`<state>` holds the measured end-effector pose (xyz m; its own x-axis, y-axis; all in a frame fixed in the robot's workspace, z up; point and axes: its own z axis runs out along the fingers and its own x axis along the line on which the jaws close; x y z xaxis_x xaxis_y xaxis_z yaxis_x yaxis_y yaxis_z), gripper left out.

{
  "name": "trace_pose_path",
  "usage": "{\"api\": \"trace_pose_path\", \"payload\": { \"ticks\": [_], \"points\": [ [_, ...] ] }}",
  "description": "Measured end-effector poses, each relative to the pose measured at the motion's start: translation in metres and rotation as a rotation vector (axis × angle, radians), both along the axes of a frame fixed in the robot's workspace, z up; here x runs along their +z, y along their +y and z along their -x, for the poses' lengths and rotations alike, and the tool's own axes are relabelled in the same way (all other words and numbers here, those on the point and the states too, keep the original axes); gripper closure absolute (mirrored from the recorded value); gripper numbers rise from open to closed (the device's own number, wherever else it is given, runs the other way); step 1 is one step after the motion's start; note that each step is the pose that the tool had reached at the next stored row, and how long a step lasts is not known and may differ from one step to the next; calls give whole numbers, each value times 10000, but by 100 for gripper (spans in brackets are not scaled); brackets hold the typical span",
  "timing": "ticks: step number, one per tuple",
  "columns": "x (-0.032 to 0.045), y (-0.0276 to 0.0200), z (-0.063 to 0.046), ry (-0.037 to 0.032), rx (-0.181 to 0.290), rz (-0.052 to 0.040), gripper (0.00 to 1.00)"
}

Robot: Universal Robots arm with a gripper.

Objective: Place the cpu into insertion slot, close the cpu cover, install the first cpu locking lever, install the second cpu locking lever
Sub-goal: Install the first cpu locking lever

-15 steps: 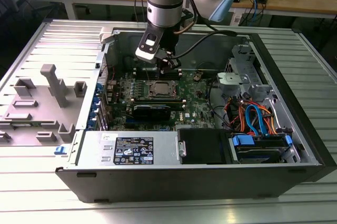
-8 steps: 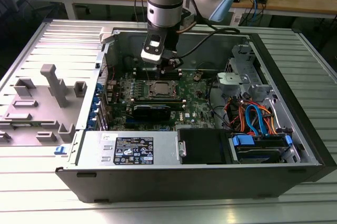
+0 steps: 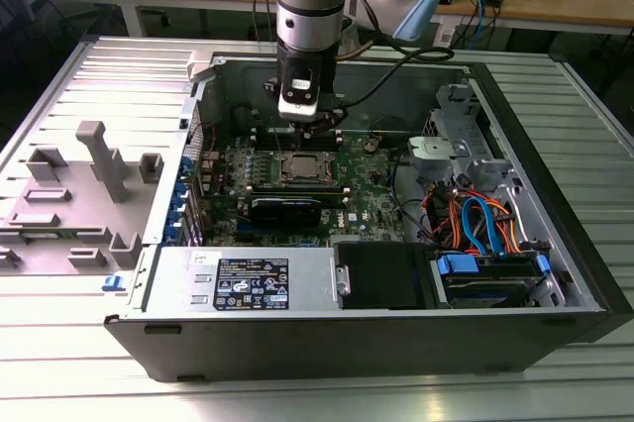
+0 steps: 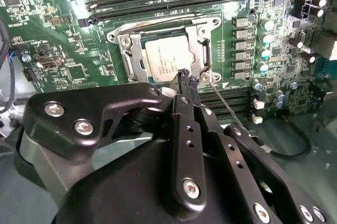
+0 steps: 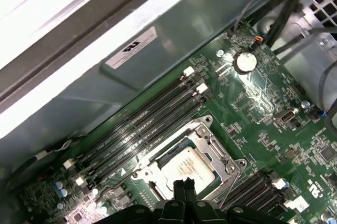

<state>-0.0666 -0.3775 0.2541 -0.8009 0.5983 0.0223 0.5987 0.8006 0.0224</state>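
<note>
We see the cpu (image 4: 167, 60) seated in the slot (image 3: 300, 169), with the cover (image 4: 204, 54) lying flat over it. The claw (image 4: 187, 80) is clenched and empty, tips just beside the cover's corner and near a thin lever (image 4: 224, 104) that looks unlatched. We judge the first lever step is in hand. It calls for a steady push on that wire, down and under its hook.
</note>
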Motion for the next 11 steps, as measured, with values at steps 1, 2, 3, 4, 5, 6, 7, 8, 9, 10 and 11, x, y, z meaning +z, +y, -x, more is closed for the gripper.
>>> {"api": "trace_pose_path", "payload": {
  "ticks": [1, 2, 3, 4, 5, 6, 7, 8, 9, 10, 11],
  "points": [
    [9, 0, 1, 1, 48, 1, 89],
    [17, 0, 1, 0, 74, 0, 89],
    [32, 0, 1, 1, 112, 1, 89],
    [46, 0, 1, 0, 149, 1, 89],
    [54, 0, 2, 1, 188, 1, 89],
    [55, 0, 2, 0, 418, -1, 89],
    [55, 0, 3, 0, 746, 1, 89],
    [55, 0, 3, 0, 1110, 1, 89],
    [55, 0, 3, 1, 1467, 1, 89],
    [55, 0, 3, 0, 1687, 1, 89],
    [55, 0, 3, 0, 1948, 1, 89]
  ]
}}
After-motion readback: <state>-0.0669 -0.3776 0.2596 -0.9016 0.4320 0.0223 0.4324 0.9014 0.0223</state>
